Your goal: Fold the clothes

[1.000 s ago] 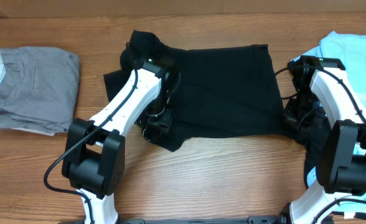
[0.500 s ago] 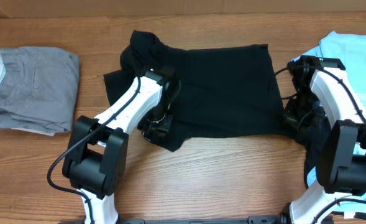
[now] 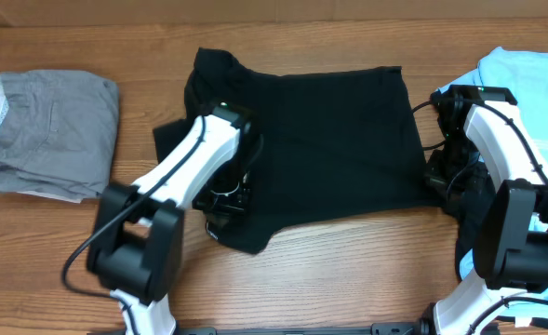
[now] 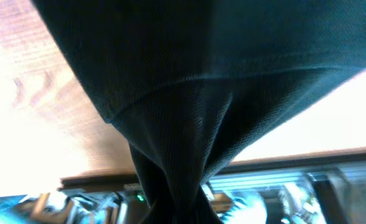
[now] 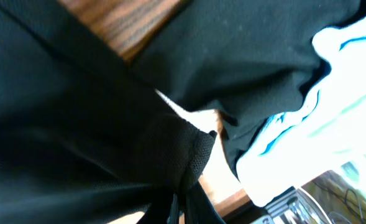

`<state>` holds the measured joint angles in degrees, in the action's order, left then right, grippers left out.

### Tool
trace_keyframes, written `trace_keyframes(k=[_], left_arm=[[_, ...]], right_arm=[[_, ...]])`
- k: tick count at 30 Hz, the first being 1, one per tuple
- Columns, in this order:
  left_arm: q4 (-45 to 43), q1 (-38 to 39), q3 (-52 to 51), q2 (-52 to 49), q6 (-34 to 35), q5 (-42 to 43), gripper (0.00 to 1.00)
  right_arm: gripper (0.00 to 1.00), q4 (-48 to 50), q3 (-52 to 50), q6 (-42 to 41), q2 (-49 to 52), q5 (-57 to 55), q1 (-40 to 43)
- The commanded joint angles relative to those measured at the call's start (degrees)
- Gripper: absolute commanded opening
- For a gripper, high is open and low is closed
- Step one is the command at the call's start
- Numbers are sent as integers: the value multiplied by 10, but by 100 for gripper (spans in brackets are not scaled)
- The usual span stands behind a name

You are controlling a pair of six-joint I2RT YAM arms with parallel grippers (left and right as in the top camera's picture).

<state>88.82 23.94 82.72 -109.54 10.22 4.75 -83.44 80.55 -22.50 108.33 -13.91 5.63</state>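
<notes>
A black tee (image 3: pixel 329 130) lies spread across the middle of a wooden table (image 3: pixel 348 270), seen from overhead, its body mostly flat and its left side rumpled into folds. The left gripper (image 3: pixel 225 197) sits low on the tee's left part, near the front edge of the cloth. Its wrist camera shows black fabric drawn down into a tight gather at the bottom of the view. The fingers themselves are hidden by the cloth, but they appear to be closed together and clamped on it. The right gripper (image 3: pixel 438 170) is at the tee's right edge. Its wrist view shows a bunched corner of black fabric pinched between its closed fingers. A light blue tee (image 3: pixel 534 84) lies at the far right of the table, partly under the right arm. A folded grey garment (image 3: pixel 55 130) rests well apart at the far left.
</notes>
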Motion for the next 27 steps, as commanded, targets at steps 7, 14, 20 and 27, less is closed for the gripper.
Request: trace_keyframes(k=[7, 14, 20, 27], left_arm=[[47, -44, -1, 141, -15, 80, 4], [59, -37, -24, 141, -14, 88, 4], [-10, -65, -45, 141, 12, 110, 4], [-97, -134, -45, 141, 0, 209, 4]], right_arm=[[4, -15, -1, 0, -6, 11, 4], [4, -7, 0, 0, -6, 11, 4], [4, 35, 0, 40, -6, 48, 4], [4, 76, 1, 124, -6, 157, 4]])
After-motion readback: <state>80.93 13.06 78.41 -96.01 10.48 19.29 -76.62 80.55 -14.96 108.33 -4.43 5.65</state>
